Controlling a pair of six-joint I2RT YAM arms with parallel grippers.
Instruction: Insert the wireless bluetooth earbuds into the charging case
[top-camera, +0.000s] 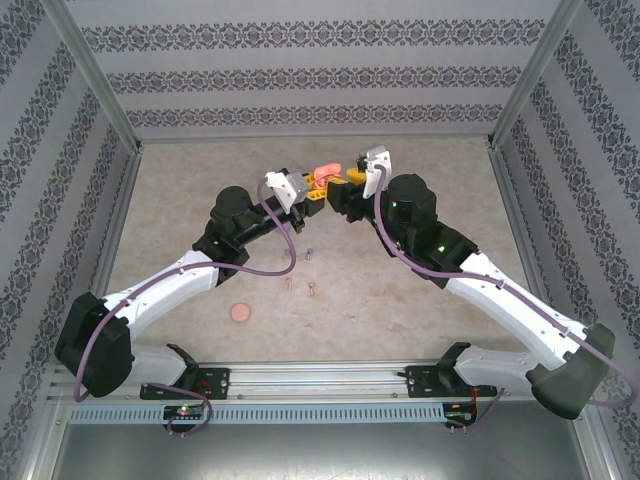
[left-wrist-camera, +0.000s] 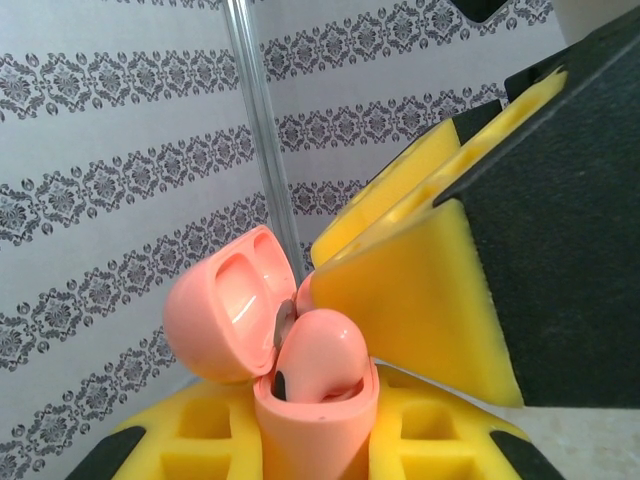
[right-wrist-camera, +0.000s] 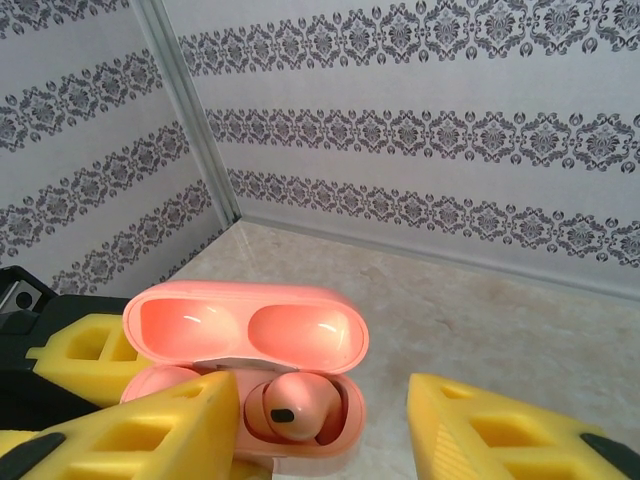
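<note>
Top external view: both arms meet over far middle of table (top-camera: 450, 200). Left gripper (top-camera: 305, 192) clenched on coral charging case (top-camera: 325, 175), lid open. Right gripper (top-camera: 348, 183) just beside case, fingers spread apart, grasping nothing. Right wrist view: 1 coral earbud (right-wrist-camera: 290, 405) seated in case's right slot; left slot partly hidden behind yellow finger (right-wrist-camera: 170, 430), contents unclear. 3 loose earbuds (top-camera: 313, 291) lie on table near left forearm, well apart from case.
</note>
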